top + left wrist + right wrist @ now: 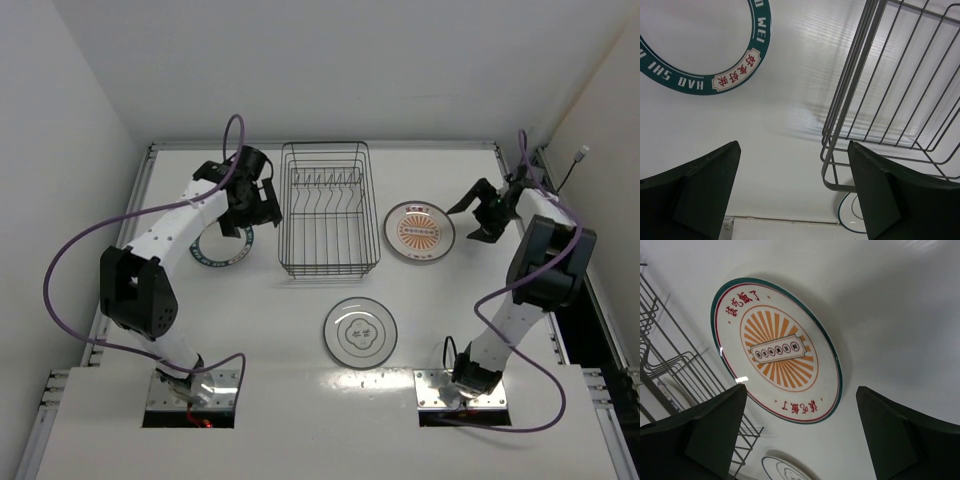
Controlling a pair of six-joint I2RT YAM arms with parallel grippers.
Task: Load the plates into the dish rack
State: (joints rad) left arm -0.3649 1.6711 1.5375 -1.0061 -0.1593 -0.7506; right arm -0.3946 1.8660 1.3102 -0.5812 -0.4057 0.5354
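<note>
Lying flat on the tabletop [260, 330], all three plates are outside the dish rack [328, 210]. The teal-rimmed plate [218, 253] is just left of the rack, the orange plate [419, 231] is just right of it, and the white plate [360, 331] is in front of it, nearer the arm bases. The left hand [792, 147] hovers between the teal-rimmed plate and the rack, fingers spread wide, holding nothing. The right hand [802, 388] hangs just right of the orange plate, also spread, not touching it.
</note>
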